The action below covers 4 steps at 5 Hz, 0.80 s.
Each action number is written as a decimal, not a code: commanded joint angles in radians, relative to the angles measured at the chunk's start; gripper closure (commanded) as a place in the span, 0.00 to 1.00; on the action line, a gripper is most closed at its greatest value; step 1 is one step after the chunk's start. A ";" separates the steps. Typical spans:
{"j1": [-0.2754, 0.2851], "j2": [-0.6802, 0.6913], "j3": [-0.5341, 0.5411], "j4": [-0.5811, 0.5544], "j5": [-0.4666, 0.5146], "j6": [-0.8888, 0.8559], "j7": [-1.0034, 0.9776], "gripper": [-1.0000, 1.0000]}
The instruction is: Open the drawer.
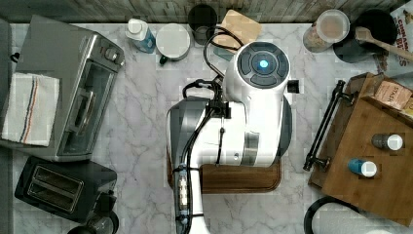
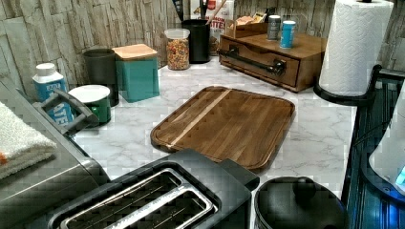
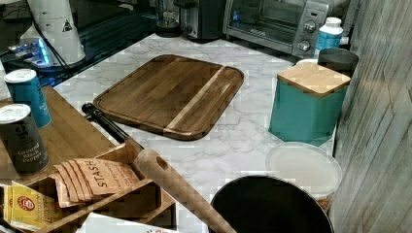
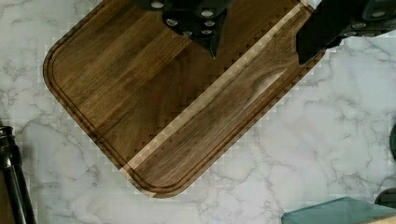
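Note:
The drawer [image 2: 261, 65] sits in a low wooden cabinet [image 2: 305, 47] at the back right of the left view, and its front looks flush with the cabinet. A long black bar handle [image 1: 322, 126] runs across the front; it also appears in the right view [image 3: 106, 119] and the wrist view [image 4: 11, 177]. My arm [image 1: 243, 112] hangs over the wooden cutting board [image 2: 229, 121]. In the wrist view my gripper [image 4: 259, 56] is open above the board [image 4: 154, 102], with nothing between the black fingers [image 4: 208, 28], well apart from the handle.
Two spice cans [image 3: 22, 116] and a tea box [image 3: 92, 179] stand on the cabinet. A teal canister with a wooden lid [image 3: 308, 102] is near the wall. A toaster oven [image 1: 73, 92] and a toaster [image 1: 58, 187] take up the top view's left. A paper towel roll [image 2: 356, 45] stands beside the cabinet.

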 commanded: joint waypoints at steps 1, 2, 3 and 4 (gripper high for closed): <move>-0.002 0.004 0.000 0.000 0.009 0.000 0.000 0.00; -0.002 -0.036 -0.002 -0.103 -0.049 0.125 -0.073 0.00; -0.040 -0.010 -0.037 -0.095 -0.094 0.135 -0.194 0.00; -0.085 0.017 -0.073 -0.066 -0.124 0.158 -0.332 0.00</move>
